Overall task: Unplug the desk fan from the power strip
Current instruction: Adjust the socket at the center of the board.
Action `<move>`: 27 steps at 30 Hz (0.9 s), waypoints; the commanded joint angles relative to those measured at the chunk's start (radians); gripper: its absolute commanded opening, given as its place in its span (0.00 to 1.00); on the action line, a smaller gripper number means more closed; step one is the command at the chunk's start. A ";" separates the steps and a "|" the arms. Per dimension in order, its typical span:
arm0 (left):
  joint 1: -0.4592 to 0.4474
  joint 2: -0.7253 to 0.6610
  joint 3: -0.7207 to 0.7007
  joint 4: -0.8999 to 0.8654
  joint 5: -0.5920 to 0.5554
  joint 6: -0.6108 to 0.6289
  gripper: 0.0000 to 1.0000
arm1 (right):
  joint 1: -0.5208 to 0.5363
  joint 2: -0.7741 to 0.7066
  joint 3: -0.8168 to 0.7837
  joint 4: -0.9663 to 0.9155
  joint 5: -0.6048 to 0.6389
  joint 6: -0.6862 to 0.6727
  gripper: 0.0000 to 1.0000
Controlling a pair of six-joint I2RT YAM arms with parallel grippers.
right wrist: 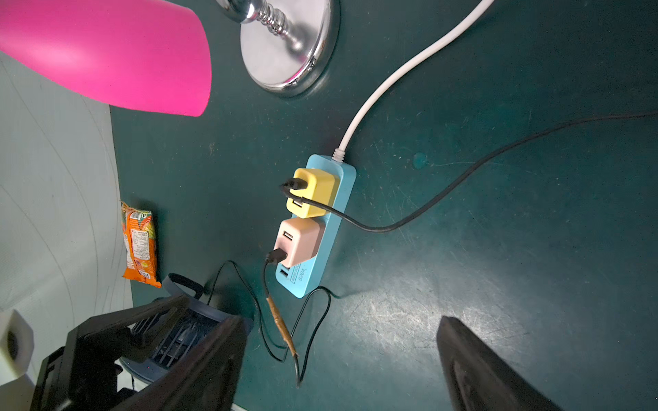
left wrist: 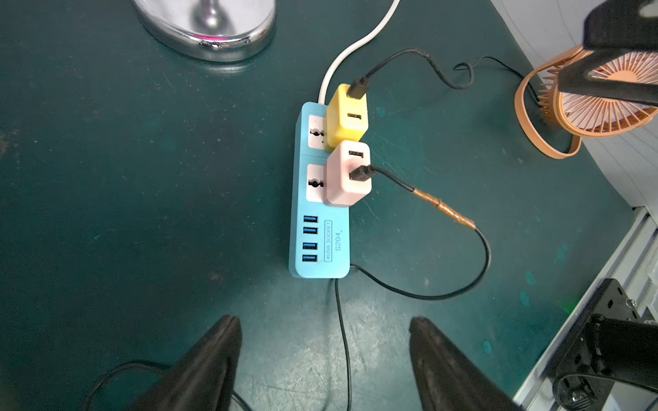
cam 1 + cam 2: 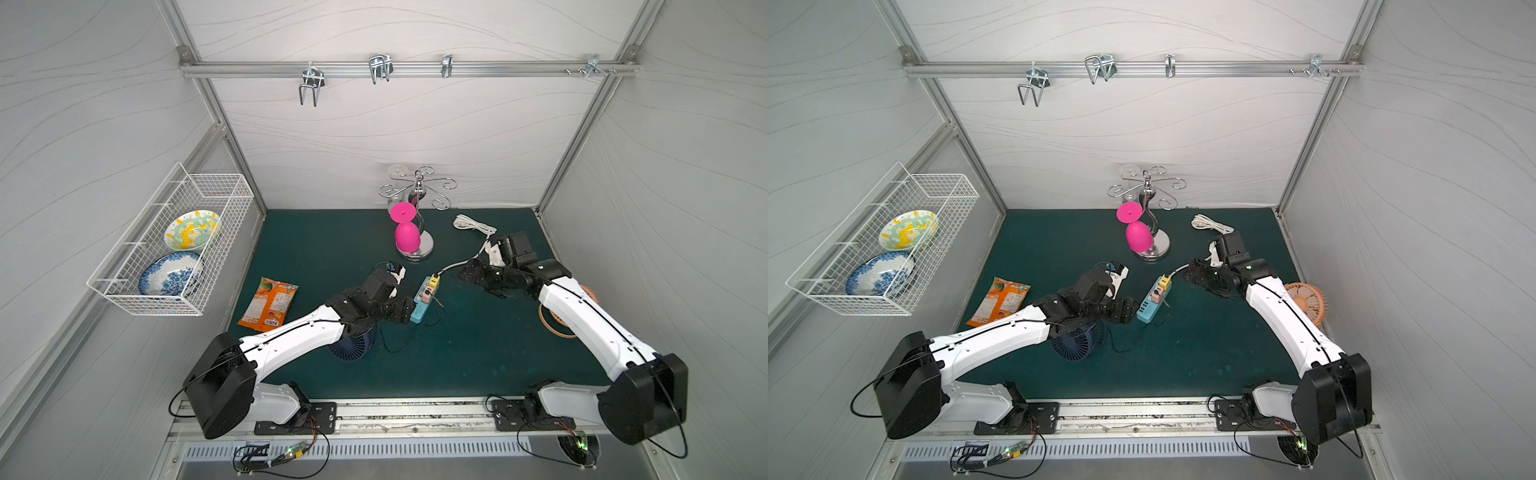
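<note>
The light-blue power strip (image 3: 420, 309) (image 3: 1148, 309) (image 2: 318, 245) (image 1: 329, 227) lies mid-mat with a yellow adapter (image 2: 347, 117) and a pink adapter (image 2: 347, 176) plugged in. The pink adapter's black cable, with a taped splice (image 2: 443, 210), runs toward a dark blue desk fan (image 3: 353, 343) (image 3: 1075, 343) half hidden under my left arm. The yellow adapter's cable leads to an orange desk fan (image 3: 1306, 301) (image 2: 598, 103) behind my right arm. My left gripper (image 3: 409, 311) (image 2: 325, 327) is open just short of the strip's port end, straddling a cable. My right gripper (image 3: 463, 274) (image 1: 340, 320) is open, empty, beyond the cord end.
A chrome stand (image 3: 415, 249) holding a pink cup (image 3: 407, 237) rises behind the strip. The strip's white cord (image 3: 473, 224) coils at the back right. An orange snack packet (image 3: 270, 307) lies left. A wire basket (image 3: 124, 291) with two plates hangs on the left wall.
</note>
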 commanded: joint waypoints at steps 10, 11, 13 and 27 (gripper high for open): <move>-0.038 0.128 0.031 0.116 -0.091 0.028 0.88 | 0.045 0.024 -0.004 -0.014 0.015 0.009 0.89; -0.041 0.135 0.025 0.137 -0.099 0.030 0.88 | 0.050 0.025 -0.006 -0.012 0.016 0.009 0.89; -0.042 0.159 0.019 0.169 -0.092 0.031 0.87 | 0.056 0.025 -0.011 -0.013 0.015 0.011 0.89; -0.095 0.267 -0.030 0.299 -0.145 0.064 0.86 | 0.068 0.036 -0.025 -0.018 0.016 0.015 0.89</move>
